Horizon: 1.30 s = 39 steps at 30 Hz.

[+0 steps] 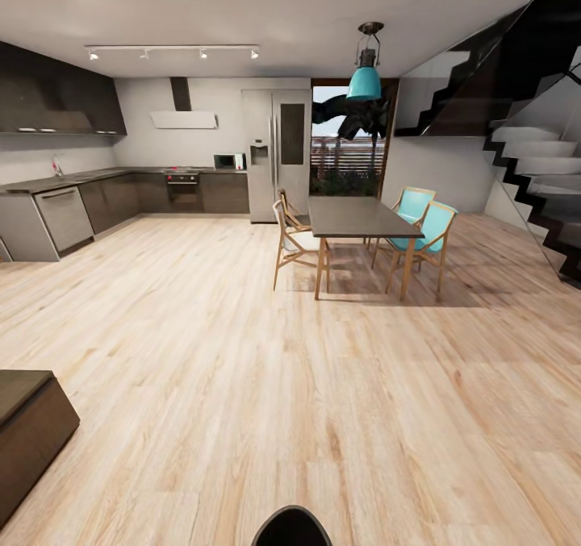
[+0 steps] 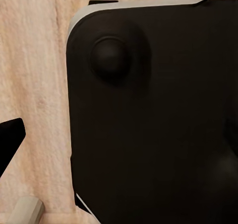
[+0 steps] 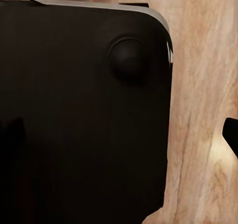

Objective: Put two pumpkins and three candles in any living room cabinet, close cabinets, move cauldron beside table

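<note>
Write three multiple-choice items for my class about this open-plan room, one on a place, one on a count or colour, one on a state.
1. Where does the dining table stand?
A. before the refrigerator and window
B. under the stairs
C. against the kitchen counter

2. What colour is the hanging lamp?
A. red
B. turquoise
C. white

3. How do the refrigerator doors stand?
A. both wide open
B. one ajar
C. shut

Answers: 1 A, the table sits on the floor in front of the refrigerator; 2 B, its shade is turquoise; 3 C, both door fronts lie flush.

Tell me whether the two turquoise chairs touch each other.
Cannot tell: in the head view the near turquoise chair overlaps the far turquoise chair, hiding any gap.
</note>
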Motion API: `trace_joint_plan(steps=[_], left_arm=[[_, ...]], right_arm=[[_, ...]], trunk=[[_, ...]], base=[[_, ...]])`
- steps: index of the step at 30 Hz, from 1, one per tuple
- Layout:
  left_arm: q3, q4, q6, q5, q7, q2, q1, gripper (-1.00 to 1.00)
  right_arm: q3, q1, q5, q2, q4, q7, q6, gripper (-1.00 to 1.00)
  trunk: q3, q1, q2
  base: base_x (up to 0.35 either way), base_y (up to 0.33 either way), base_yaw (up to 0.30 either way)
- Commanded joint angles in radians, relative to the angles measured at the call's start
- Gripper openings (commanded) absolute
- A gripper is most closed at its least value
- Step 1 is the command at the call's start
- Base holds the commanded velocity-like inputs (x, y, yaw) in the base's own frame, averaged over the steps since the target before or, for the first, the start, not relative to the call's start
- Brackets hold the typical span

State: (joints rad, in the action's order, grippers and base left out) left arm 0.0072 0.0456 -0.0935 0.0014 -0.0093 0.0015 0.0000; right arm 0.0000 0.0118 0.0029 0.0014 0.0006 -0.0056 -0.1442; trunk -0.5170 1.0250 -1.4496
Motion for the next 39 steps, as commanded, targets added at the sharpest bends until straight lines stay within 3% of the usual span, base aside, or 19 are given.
trace_joint_plan(steps=[1,17,21,24,25,26,27,28,31,35,39], left_arm=[[0.001,0.0,-0.002,0.0,-0.001,0.0,0.0,1.0],[-0.002,0.016,-0.001,0.002,0.0,0.004,-0.001,1.0],[-0.002,0.121,0.013,0.021,-0.001,0.008,-0.001,1.0],[-0.002,0.267,0.105,0.056,0.003,0.011,-0.014,1.0],[-0.002,0.32,0.162,0.06,0.004,0.013,-0.022,1.0],[-0.002,0.402,0.261,0.064,0.006,0.017,-0.038,1.0],[-0.002,0.429,0.294,0.065,0.007,0.018,-0.044,1.0],[-0.003,0.507,0.383,0.066,0.008,0.02,-0.063,1.0],[-0.002,0.605,0.485,0.067,0.01,0.021,-0.103,1.0],[-0.001,0.647,0.55,0.071,0.012,0.021,-0.175,1.0],[-0.001,0.653,0.562,0.072,0.013,0.02,-0.249,1.0]], right_arm=[[0.0,0.001,0.0,0.0,0.001,-0.001,-0.008,1.0],[0.001,0.001,0.003,0.0,0.001,0.009,-0.026,1.0],[0.002,0.001,0.007,0.0,-0.001,0.009,-0.022,1.0],[0.0,0.001,0.001,0.001,-0.06,0.006,-0.005,1.0],[0.0,0.001,0.0,0.001,-0.101,0.004,0.014,1.0],[-0.001,0.001,-0.002,0.002,-0.176,0.001,0.066,1.0],[-0.001,0.001,-0.002,0.003,-0.204,0.0,0.088,1.0],[-0.001,0.001,-0.002,0.005,-0.302,-0.002,0.165,1.0],[-0.001,0.003,-0.002,0.021,-0.479,-0.013,0.312,1.0],[0.001,0.071,0.003,0.079,-0.643,-0.061,0.493,1.0],[0.006,0.2,0.007,0.122,-0.651,-0.119,0.537,1.0]], trunk=[[0.002,-0.004,0.007],[0.052,-0.065,0.119],[0.065,-0.081,0.147],[0.074,-0.092,0.168],[0.077,-0.096,0.175],[0.081,-0.1,0.182],[0.084,-0.104,0.189],[0.087,-0.107,0.196],[0.096,-0.119,0.217],[0.109,-0.134,0.245],[0.121,-0.15,0.273]], base=[[0.0,0.0,0.0],[0.0,0.0,0.0],[0.0,0.0,0.0],[0.0,0.0,0.0],[0.0,0.0,0.0],[0.0,0.0,0.0],[0.0,0.0,0.0],[0.0,0.0,0.0],[0.0,0.0,0.0],[0.0,0.0,0.0],[0.0,0.0,0.0]])
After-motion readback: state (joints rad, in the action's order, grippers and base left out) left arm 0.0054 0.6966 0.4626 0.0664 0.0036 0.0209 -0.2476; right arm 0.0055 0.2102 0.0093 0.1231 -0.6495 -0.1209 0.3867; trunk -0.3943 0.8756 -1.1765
